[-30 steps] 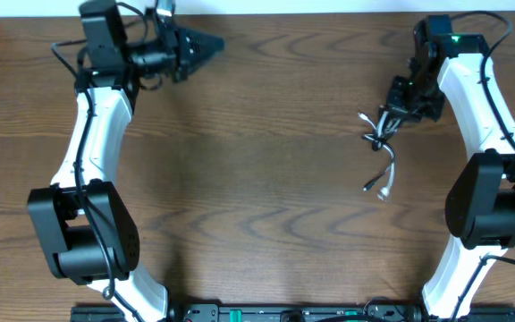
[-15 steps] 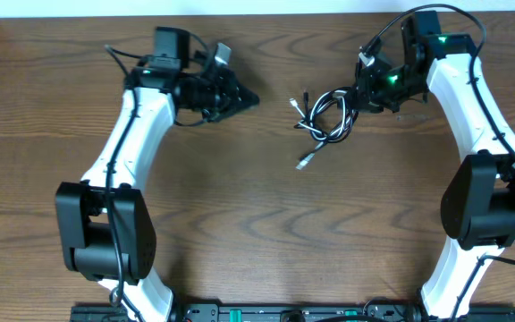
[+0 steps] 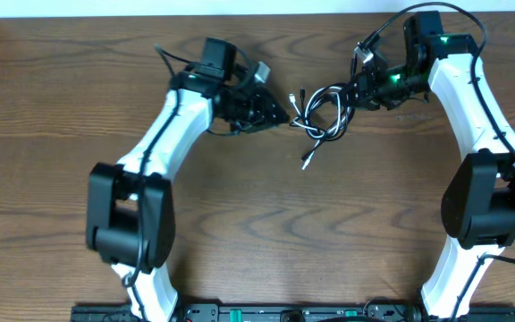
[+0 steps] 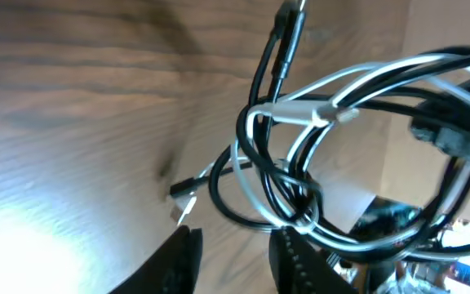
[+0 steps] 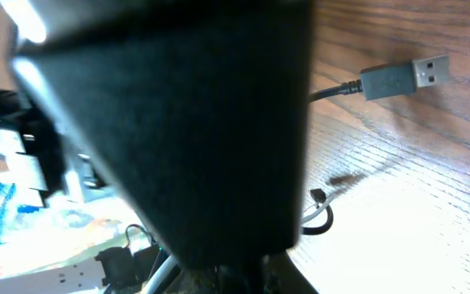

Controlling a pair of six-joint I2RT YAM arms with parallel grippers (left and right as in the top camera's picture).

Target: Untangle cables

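Overhead: the black and white cables [image 3: 322, 112] form a looped tangle at the far middle of the wood-grained counter [image 3: 240, 215], between both hands. The right hand [image 3: 362, 89] is clenched on their right side; the left hand [image 3: 282, 114] points at them.

Left wrist: glossy thin loops cross close up; its fingers [image 4: 182, 257] stand parted, empty.

Right wrist: a dark blur blocks most; a flat grey plug [image 5: 402, 77] shows.

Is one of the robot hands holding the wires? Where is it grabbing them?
The right gripper pinches the cables at the tangle's right edge. The left gripper is close but holds nothing.
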